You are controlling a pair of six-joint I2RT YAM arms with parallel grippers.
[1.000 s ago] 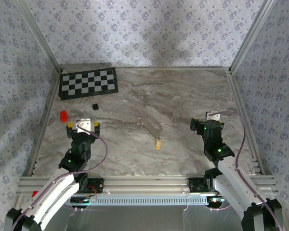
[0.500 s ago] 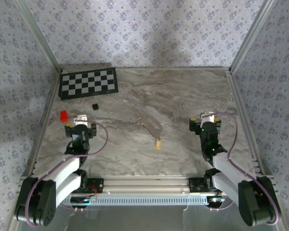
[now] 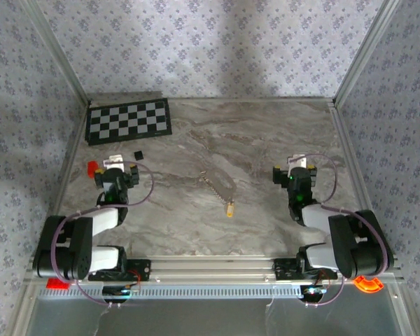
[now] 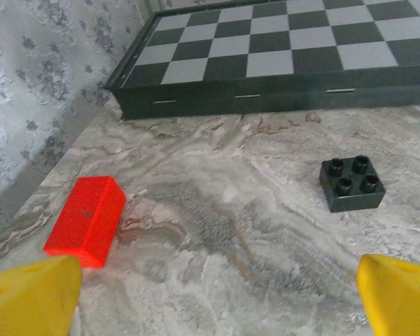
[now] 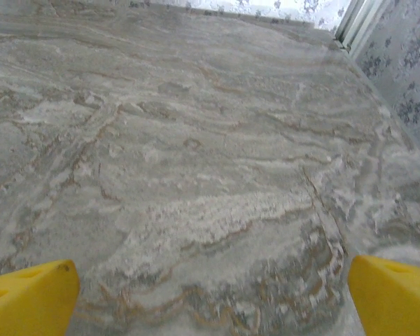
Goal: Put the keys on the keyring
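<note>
A small key with a yellow head (image 3: 229, 208) lies on the marble near the middle of the table. The keyring (image 3: 211, 179), a thin silvery ring with a short chain, lies just behind it, faint against the stone. My left gripper (image 3: 116, 168) sits low at the left and is open, with bare marble between its yellow fingertips (image 4: 31, 294). My right gripper (image 3: 294, 170) sits low at the right, also open over bare marble (image 5: 210, 301). Both grippers are well apart from the key and keyring.
A small red block (image 4: 87, 220) lies just ahead-left of the left gripper and a black studded cube (image 4: 351, 183) ahead-right. A checkerboard (image 3: 129, 120) lies at the back left. Patterned walls close in the table on three sides. An orange piece (image 3: 368, 283) sits by the right base.
Both arms have swung forward and down over the table. Both grippers have shifted slightly toward the back of the table and stayed open. The key and keyring have not moved.
</note>
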